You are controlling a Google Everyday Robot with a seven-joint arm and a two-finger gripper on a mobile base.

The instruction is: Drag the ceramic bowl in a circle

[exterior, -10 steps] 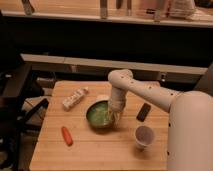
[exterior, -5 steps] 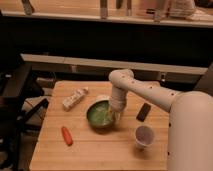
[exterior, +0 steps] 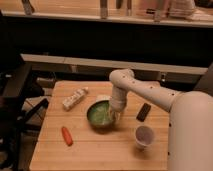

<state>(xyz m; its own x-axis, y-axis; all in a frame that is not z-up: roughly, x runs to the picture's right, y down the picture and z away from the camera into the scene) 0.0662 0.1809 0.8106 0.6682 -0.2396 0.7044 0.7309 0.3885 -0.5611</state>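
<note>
The ceramic bowl (exterior: pixel 101 114) is a round shallow green bowl with a dark rim, sitting near the middle of the wooden table (exterior: pixel 100 150). My white arm reaches in from the right and bends down over the bowl. My gripper (exterior: pixel 116 114) hangs at the bowl's right rim, with its tip down inside or against the rim. The arm's wrist covers the bowl's right edge.
A small white cup (exterior: pixel 144 136) stands right of the bowl near the table's front. A dark rectangular object (exterior: pixel 143 112) lies right of the arm. An orange carrot (exterior: pixel 67 135) lies at front left. A pale packet (exterior: pixel 75 98) lies at back left.
</note>
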